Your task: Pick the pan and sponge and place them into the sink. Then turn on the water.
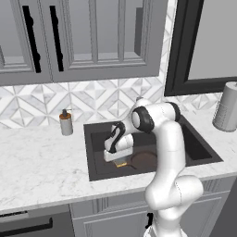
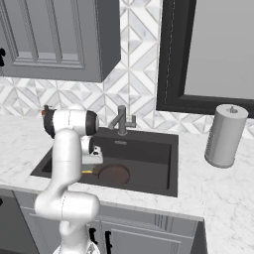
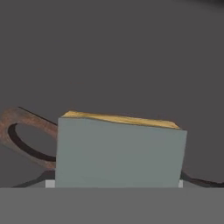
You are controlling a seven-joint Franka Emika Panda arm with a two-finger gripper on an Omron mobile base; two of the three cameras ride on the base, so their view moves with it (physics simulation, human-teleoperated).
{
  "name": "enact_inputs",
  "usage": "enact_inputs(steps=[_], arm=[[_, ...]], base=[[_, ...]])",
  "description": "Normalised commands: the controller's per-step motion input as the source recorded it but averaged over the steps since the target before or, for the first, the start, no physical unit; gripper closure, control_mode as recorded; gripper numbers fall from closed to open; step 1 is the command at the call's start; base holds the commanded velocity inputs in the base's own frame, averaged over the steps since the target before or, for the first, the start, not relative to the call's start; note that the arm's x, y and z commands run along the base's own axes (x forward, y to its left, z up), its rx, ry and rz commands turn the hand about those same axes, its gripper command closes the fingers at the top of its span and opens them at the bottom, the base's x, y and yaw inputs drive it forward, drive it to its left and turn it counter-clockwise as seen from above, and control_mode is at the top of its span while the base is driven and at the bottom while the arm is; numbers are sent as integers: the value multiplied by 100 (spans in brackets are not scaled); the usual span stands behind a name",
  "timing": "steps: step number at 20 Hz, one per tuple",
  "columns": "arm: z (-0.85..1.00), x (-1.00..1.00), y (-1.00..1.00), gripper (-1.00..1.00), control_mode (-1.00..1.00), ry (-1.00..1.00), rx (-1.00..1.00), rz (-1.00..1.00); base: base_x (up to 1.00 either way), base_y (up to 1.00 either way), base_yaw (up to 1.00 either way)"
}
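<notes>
Gripper (image 1: 121,160) low inside the sink (image 1: 95,152), fingers pinching the sponge (image 3: 119,151), sponge just above the basin floor beside the pan (image 2: 113,174), pan lying in the sink, faucet (image 2: 121,120) behind the sink

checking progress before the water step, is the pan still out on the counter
No, the pan lies on the floor of the sink, just beside the hand holding the sponge.

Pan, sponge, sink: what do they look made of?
Pan: matte dark brown, likely coated metal or cast iron; mottled rusty tone.
Sponge: grey-green scrub face over a yellow layer, so probably foam.
Sink: flat dark grey, perhaps composite or stone; no shine.
</notes>
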Motion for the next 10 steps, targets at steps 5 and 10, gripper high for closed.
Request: enact_inputs(steps=[5,10], arm=[[72,-18,-15,-100,-100,0,6,-4],[100,-44,-30,-100,-100,-3,11,-8]], base=[[0,0,0],[0,0,0]])
